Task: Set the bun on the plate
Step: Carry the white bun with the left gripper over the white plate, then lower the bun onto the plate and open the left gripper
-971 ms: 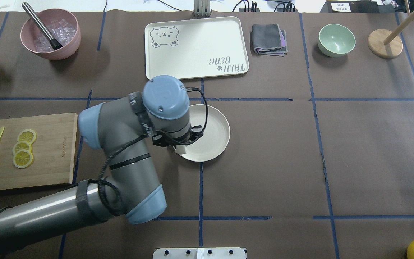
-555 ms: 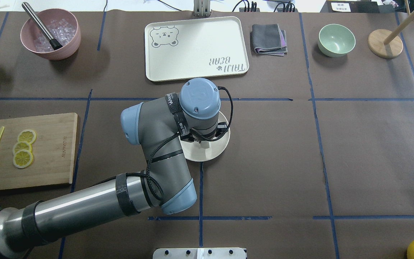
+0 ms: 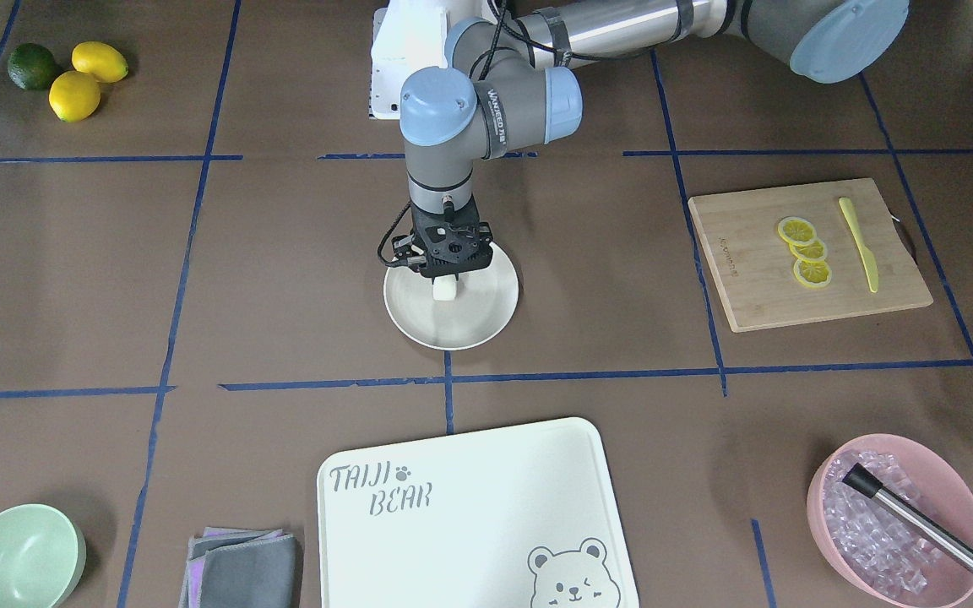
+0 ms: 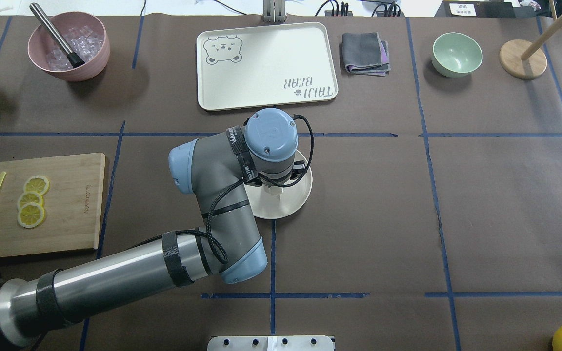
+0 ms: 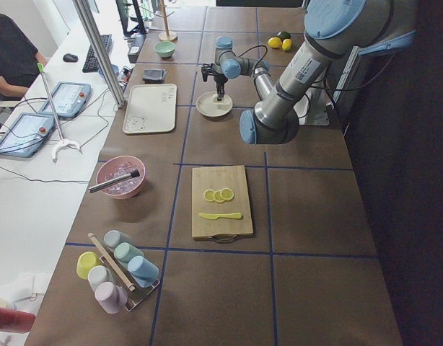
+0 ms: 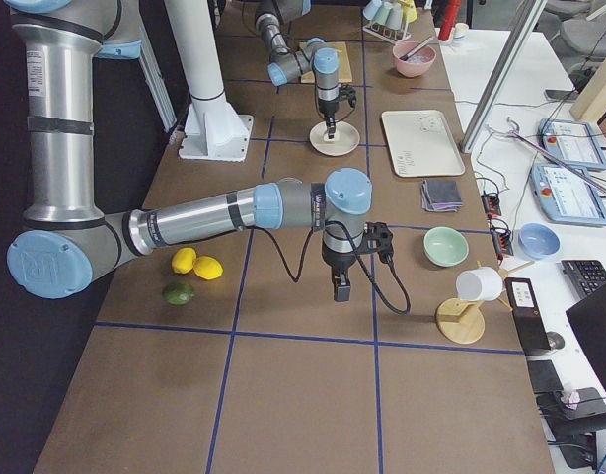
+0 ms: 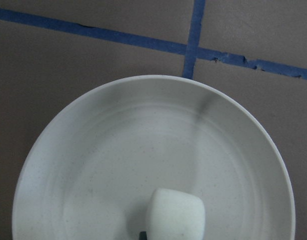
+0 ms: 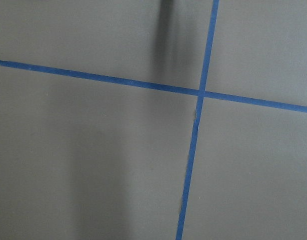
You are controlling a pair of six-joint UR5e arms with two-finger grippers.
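Observation:
The small white bun [image 3: 445, 289] hangs in my left gripper [image 3: 446, 279], which is shut on it and points straight down over the middle of the round cream plate [image 3: 453, 325]. In the left wrist view the bun [image 7: 174, 215] sits at the bottom edge, just above the plate [image 7: 118, 150]; whether it touches the plate I cannot tell. From overhead the wrist covers most of the plate [image 4: 295, 200], and only a bit of the bun [image 4: 274, 191] shows. My right gripper [image 6: 340, 289] hangs over bare table far from the plate, and I cannot tell whether it is open or shut.
Behind the plate lies the bear-printed tray [image 4: 266, 66], with a folded cloth [image 4: 365, 53] and a mint-green bowl [image 4: 456, 53] to its right. A cutting board [image 4: 66, 204] with lemon slices lies at the left, a pink bowl [image 4: 69, 46] at far left.
My left arm has carried the bun to the right, from the plate's near-left rim to over its middle. Since 0.6 s ago it has shifted a little.

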